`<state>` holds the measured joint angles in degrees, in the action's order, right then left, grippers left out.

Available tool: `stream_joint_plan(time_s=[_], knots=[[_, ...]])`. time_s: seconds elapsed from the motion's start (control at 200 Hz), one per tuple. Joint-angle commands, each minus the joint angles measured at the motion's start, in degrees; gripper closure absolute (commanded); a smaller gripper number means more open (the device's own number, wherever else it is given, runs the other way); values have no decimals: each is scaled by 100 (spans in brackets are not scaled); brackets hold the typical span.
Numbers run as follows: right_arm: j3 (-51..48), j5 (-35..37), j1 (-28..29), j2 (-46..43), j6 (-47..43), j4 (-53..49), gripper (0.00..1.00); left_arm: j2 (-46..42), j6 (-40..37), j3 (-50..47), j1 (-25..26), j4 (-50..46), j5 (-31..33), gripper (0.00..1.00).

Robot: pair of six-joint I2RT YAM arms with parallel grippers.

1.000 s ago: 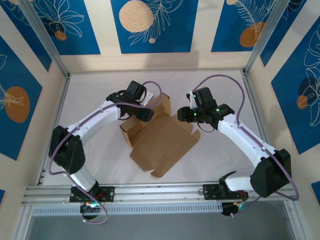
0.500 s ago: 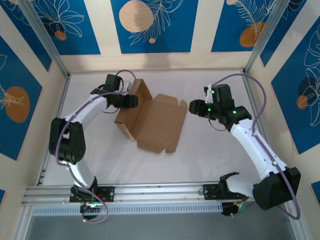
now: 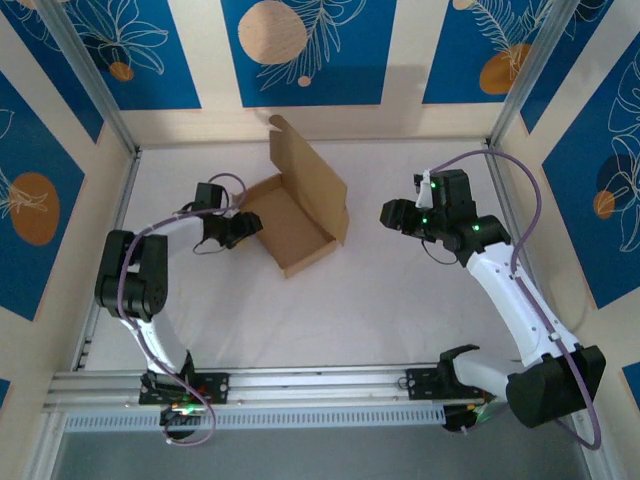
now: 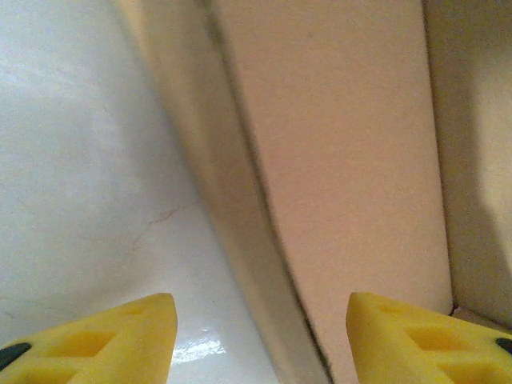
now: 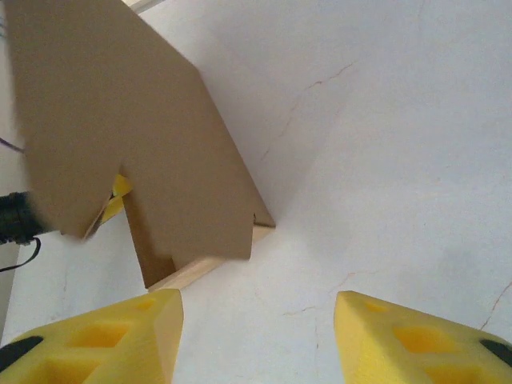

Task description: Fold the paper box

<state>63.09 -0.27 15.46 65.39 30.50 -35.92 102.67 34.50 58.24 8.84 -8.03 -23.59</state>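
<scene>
While a second ago the paper box (image 3: pixel 296 222) stood as a tipped-up tray mid-table with both arms on it, it now sits toward the back left of the table (image 3: pixel 420 310) as a shallow tray. Its side walls are raised and the big lid flap (image 3: pixel 308 168) stands tilted up.

The left gripper (image 3: pixel 243 226) has followed it to the box's left side. Its fingers are spread and straddle the side wall (image 4: pixel 336 160) without pinching it.

The right gripper (image 3: pixel 390 213) has backed off to the right, well apart from the box. Its fingers are spread with nothing between them, and it faces the lid's outside.

Judgement: the base is formed; the lid still needs closing and tucking, and the right arm looks placed to push it over.

No brand, label or writing is readable on the cardboard. The blue wall panels (image 3: pixel 300 50) carry a leaf-and-circle pattern, no text.
</scene>
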Motion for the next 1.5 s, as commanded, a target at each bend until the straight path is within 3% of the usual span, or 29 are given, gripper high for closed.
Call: stream_joint_plan(time_s=[0.0, 0.11, 0.32, 0.475, 0.6, 0.735, 0.85, 1.005, 1.111, 1.216, 1.321, 1.406, 1.496], knots=[[116, -43, 43, 190, -67, -110, 44, -341, 720, -641, 239, 859, -189, 40], [287, 152, 151, 335, -168, -72, 42, -760, 1085, -1105, 433, 1389, -237, 40], [1375, 251, 316, 1056, -306, -218, 41, -1754, 562, -989, 434, 449, 650, 39], [2913, 103, 418, 2137, -1036, -481, 32, -1527, 1073, -1184, 634, 1034, 496, 41], [4643, 489, 636, 3388, -1487, -1264, 30, -1114, 1761, -1400, 1116, 1933, 610, 47], [6383, 871, 757, 4493, -753, -2092, 30, -867, 2490, -1480, 1948, 2952, 948, 51], [7258, 1301, 905, 5000, -406, -2393, 31, -847, 2674, -1435, 2682, 3286, 1279, 51], [8241, 1145, 919, 5703, -545, -2649, 32, -1195, 2626, -1570, 2918, 3087, 1467, 50], [8788, 1196, 930, 6114, -702, -2783, 32, -1777, 1831, -1466, 2896, 2248, 1709, 48], [9006, 1595, 1000, 6207, -964, -2855, 31, -2530, 1133, -1382, 2734, 1606, 1911, 44], [8705, 1698, 886, 5800, -1277, -2778, 31, -3139, 196, -974, 2265, 834, 2051, 40], [7390, 1373, 658, 4948, -1629, -1932, 31, -3227, -673, -485, 1731, 334, 1944, 38], [5719, 1174, 283, 3978, -1590, -798, 34, -3131, -1365, -234, 1183, 509, 1784, 38]])
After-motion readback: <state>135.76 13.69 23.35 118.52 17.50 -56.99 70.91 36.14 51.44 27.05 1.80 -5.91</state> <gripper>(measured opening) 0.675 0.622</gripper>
